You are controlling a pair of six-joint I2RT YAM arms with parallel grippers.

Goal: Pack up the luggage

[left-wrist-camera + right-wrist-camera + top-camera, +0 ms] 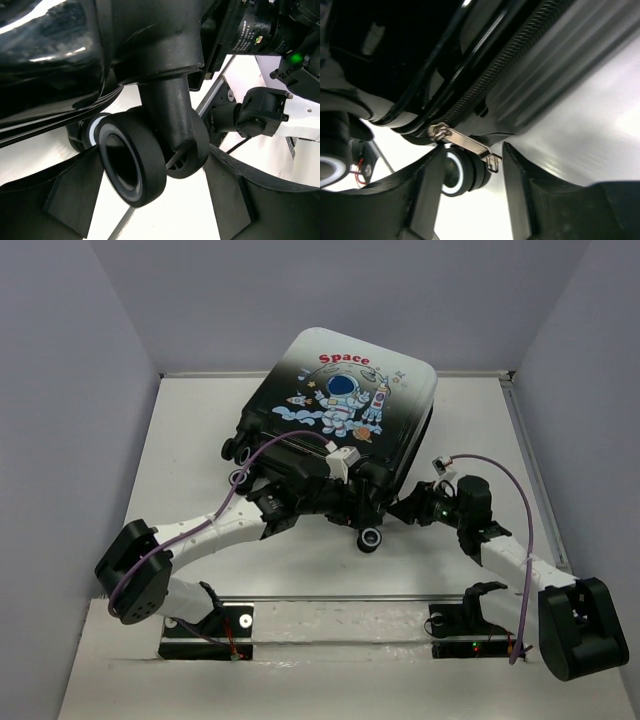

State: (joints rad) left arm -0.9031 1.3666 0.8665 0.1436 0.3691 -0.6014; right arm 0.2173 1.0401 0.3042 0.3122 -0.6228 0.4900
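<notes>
The luggage [340, 410], black fading to white with an astronaut and a red "Space" print, lies print side up on the table, its wheeled end toward me. My left gripper [315, 508] sits at the wheeled near edge. In the left wrist view it [155, 167] is open, with a black caster wheel [132, 162] between its fingers. My right gripper [405, 508] is at the near right corner. In the right wrist view it [472, 157] is open, with the metal zipper pull [465, 142] hanging between its fingers, untouched. The zipper teeth [520, 65] run along the shell's seam.
White table [200, 440] with grey walls on three sides. One wheel [371, 538] sticks out at the suitcase's near edge, other wheels [238, 452] at its left. A metal strip [340, 597] crosses in front of the arm bases. The right arm shows in the left wrist view [260, 112].
</notes>
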